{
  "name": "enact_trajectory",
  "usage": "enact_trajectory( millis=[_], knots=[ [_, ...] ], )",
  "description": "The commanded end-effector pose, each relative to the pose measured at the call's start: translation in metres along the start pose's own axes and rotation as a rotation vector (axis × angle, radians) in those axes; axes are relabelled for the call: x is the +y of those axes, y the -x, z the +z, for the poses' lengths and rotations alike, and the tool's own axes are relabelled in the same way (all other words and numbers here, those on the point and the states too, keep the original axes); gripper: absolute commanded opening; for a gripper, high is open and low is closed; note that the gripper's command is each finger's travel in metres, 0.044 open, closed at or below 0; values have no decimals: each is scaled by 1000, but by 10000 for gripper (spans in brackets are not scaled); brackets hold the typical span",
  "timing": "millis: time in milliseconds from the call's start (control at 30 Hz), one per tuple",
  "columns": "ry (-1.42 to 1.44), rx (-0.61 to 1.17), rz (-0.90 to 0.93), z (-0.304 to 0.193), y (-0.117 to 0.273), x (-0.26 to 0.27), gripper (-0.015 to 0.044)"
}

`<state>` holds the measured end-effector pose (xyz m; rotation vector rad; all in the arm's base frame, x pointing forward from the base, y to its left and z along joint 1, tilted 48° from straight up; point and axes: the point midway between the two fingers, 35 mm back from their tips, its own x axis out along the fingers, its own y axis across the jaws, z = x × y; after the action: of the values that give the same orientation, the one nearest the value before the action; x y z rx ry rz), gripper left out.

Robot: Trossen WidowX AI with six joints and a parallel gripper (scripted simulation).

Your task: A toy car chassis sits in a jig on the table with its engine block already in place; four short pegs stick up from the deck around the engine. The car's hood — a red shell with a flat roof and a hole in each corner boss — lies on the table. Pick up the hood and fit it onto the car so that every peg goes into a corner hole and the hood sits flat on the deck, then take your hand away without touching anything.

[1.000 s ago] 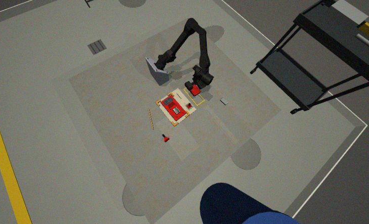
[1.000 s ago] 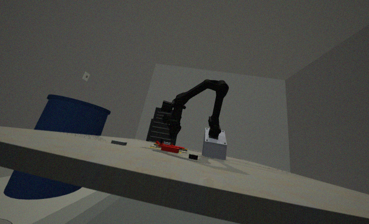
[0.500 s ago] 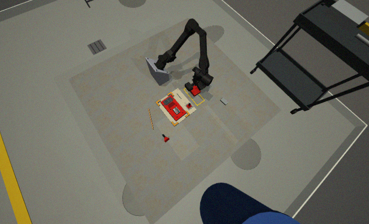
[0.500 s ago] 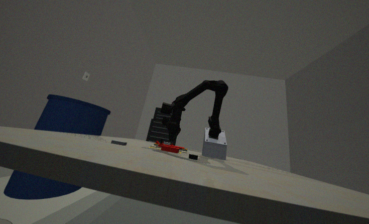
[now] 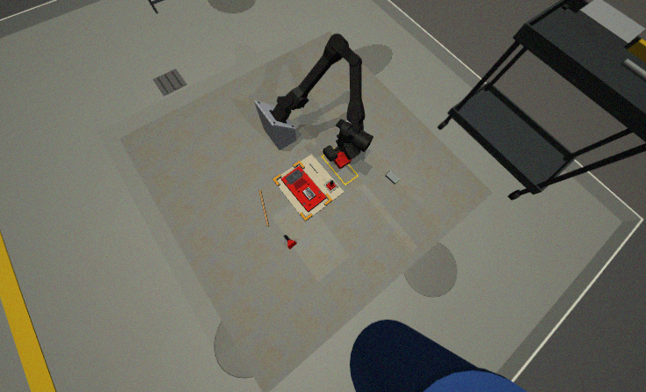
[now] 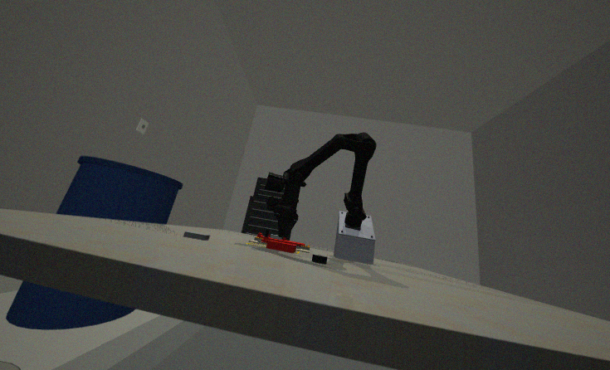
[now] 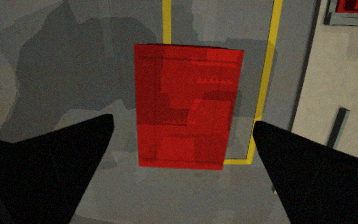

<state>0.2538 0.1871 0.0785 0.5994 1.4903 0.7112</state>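
The red hood (image 5: 342,159) (image 6: 280,247) (image 7: 187,110) lies on the table, roof up, across one long line of a yellow outline (image 5: 333,170) (image 7: 271,45). My gripper (image 5: 340,154) (image 6: 285,236) (image 7: 184,124) is open and empty above the hood, pointing down, with one finger off each long side; gaps show on both sides in the wrist view. The red chassis (image 5: 292,185) sits in orange corner brackets on a cream board (image 5: 321,176) (image 7: 330,75) beside the outline. Its engine block (image 5: 308,193) is in place. The pegs are too small to make out.
A small red part (image 5: 330,185) (image 7: 357,6) stands on the board. A thin rod (image 5: 264,208) and a red-and-black piece (image 5: 291,243) lie beyond the board. A small grey block (image 5: 392,177) lies on the hood's other side. A blue drum (image 6: 118,192) stands past the table.
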Motion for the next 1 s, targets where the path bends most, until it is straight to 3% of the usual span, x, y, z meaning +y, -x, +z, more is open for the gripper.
enact_trajectory(
  millis=[0,967],
  knots=[
    [-6,5,-5,-2,-5,-1,440],
    [-7,6,-2,-3,-22,-1,440]
  ],
)
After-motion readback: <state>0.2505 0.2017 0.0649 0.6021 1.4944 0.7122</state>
